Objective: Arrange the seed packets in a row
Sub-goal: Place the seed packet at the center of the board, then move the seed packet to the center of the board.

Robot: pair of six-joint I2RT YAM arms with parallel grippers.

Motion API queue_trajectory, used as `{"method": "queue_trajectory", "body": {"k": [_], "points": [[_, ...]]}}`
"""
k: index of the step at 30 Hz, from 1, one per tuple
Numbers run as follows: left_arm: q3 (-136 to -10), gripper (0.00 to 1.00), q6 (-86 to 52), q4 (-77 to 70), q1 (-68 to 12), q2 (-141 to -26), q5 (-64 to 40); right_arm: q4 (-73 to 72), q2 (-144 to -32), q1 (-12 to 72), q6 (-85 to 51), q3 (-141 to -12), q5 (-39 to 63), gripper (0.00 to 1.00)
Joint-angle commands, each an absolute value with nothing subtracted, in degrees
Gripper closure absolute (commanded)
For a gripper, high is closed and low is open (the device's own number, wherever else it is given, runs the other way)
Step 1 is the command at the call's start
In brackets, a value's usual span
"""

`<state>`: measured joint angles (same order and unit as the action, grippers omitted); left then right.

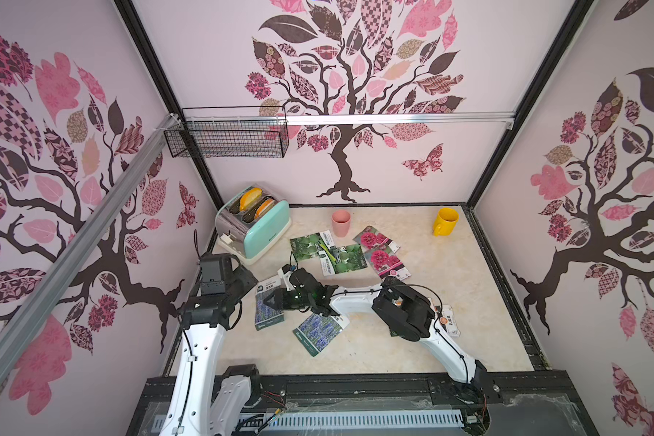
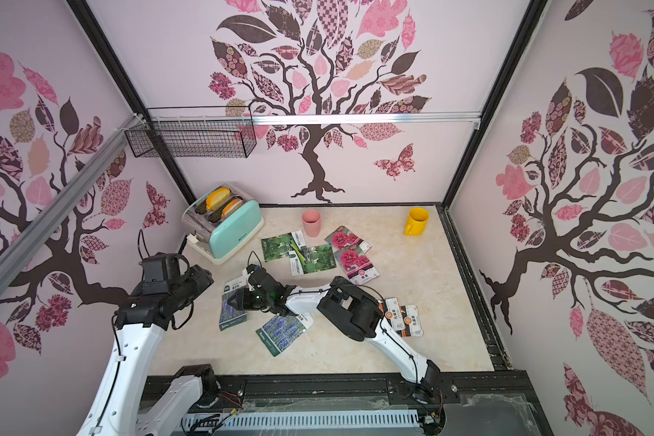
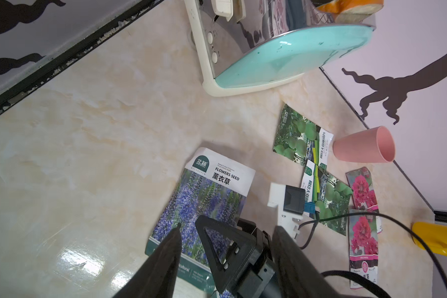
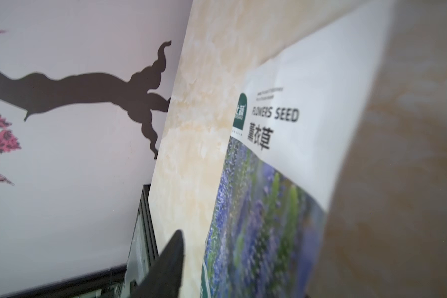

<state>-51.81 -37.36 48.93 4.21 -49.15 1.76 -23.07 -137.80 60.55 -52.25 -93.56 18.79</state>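
Note:
Several seed packets lie on the marble table. One lavender packet sits at the left, under my right gripper, which is open. In the right wrist view one finger stands apart beside that packet. A second lavender packet lies nearer the front. Two gourd packets overlap behind, and two magenta packets lie beside them. Orange-labelled packets are half hidden by the right arm. My left gripper hovers open and empty at the left.
A mint toaster with bread stands at the back left. A pink cup is just behind the gourd packets, and a yellow mug sits at the back right. A wire basket hangs on the wall.

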Motion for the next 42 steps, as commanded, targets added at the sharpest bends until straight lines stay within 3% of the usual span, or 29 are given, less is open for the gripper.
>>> {"method": "queue_trajectory", "body": {"k": [1,7,13,18,23,34,42], "points": [[-51.5,0.41,-37.2,48.8,4.6,-49.7,2.5,-20.3,-135.4,59.8,-48.6,-93.6,17.0,0.26],[-50.6,0.41,-38.3,47.7,4.6,-52.7,-1.8,-19.9,-121.5,55.9,-42.6,-79.3,11.4,0.01],[-46.1,0.42,-43.1,42.3,2.8,-56.4,-8.9,-16.8,-108.5,51.7,-38.2,-67.2,3.7,0.01],[-42.6,0.42,-50.5,36.9,-5.7,-61.1,-7.0,-14.0,-98.3,46.1,-36.7,-59.3,3.2,0.02],[-38.1,0.43,-55.9,30.4,-8.3,-65.2,-5.9,-14.0,-89.0,42.7,-35.4,-51.0,2.9,0.01],[-38.0,0.43,-52.9,28.4,-7.1,-78.3,-2.8,-17.4,-80.8,39.7,-36.2,-39.7,6.8,0.01],[-38.1,0.44,-47.0,30.3,3.5,-81.6,-4.6,-21.6,-80.8,39.4,-37.7,-35.4,10.7,0.01]]}}
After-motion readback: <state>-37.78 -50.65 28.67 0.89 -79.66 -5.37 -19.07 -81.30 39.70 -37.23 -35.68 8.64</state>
